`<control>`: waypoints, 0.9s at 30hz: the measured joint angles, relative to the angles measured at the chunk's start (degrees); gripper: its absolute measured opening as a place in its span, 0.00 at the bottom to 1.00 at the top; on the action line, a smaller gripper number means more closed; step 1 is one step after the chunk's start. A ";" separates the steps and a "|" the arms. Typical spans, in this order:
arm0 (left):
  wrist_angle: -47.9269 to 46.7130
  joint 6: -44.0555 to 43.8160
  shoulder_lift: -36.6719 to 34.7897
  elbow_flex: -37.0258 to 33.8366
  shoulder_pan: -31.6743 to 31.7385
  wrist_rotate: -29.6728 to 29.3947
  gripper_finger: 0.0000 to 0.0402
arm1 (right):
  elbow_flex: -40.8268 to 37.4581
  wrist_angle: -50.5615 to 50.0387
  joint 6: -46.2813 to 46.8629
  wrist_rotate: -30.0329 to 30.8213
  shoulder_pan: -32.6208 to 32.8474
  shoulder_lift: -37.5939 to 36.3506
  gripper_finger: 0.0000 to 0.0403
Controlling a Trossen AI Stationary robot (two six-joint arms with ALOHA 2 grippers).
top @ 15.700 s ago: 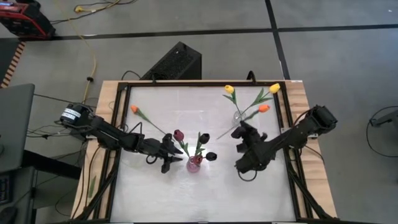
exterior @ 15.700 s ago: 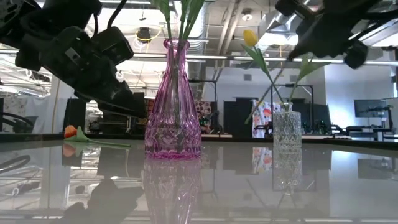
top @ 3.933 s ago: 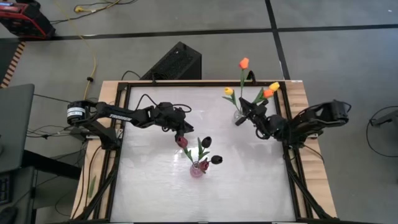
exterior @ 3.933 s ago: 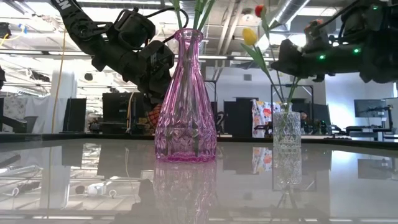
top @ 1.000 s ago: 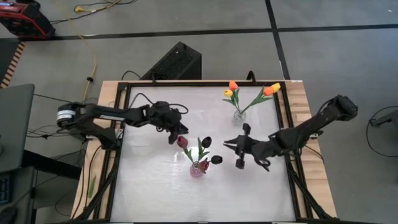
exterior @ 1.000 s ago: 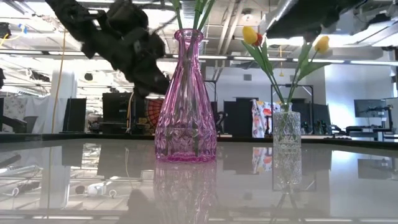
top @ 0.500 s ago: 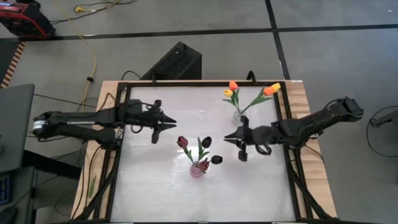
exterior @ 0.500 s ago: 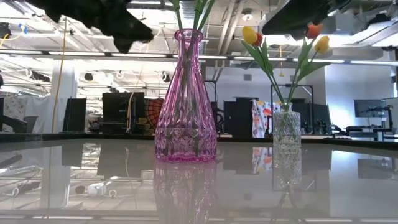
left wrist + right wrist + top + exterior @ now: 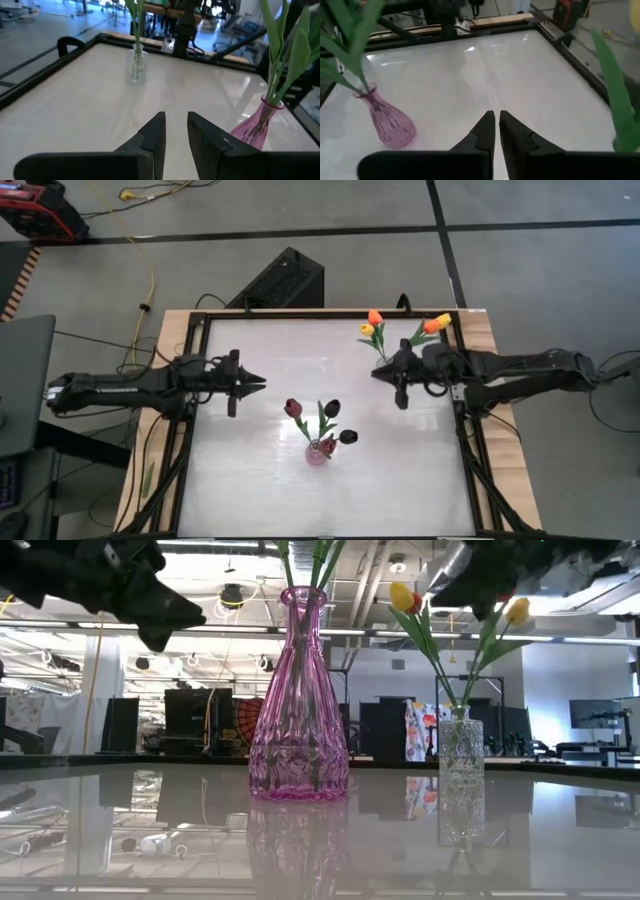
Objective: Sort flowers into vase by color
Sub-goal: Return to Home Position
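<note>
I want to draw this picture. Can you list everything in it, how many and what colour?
pink vase: one, pink glass, middle of the table
dark tulips: four, maroon to black, in the pink vase
clear vase: one, see-through, far right part of the table
yellow tulips: two, yellow, in the clear vase
orange tulips: two, orange, in the clear vase
table: one, white top, black frame
black box: one, black, on the floor behind the table
yellow cable: one, yellow, on the floor, far left
left arm's fingers: two, dark, slightly apart, holding nothing, over the table's left side
right arm's fingers: two, dark, close together, holding nothing, beside the clear vase
</note>
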 joint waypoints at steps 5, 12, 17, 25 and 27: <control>-0.53 -0.74 -5.93 -2.48 0.00 -0.46 0.17 | -6.20 3.73 2.36 -6.61 -3.62 -2.58 0.06; -1.11 -0.68 -13.44 -4.35 0.00 -0.46 0.17 | -12.36 4.55 6.24 -6.64 -1.55 -8.99 0.04; -2.03 -0.66 -18.35 -6.60 0.00 -0.48 0.17 | -17.23 5.43 6.51 -2.31 1.94 -15.90 0.06; -2.00 -0.65 -22.57 -10.24 0.00 -0.51 0.17 | -28.37 18.08 7.60 -0.37 3.76 -23.13 0.05; -1.99 -0.75 -22.84 -10.81 0.00 -0.51 0.17 | -30.74 20.84 8.10 -0.39 3.68 -23.30 0.05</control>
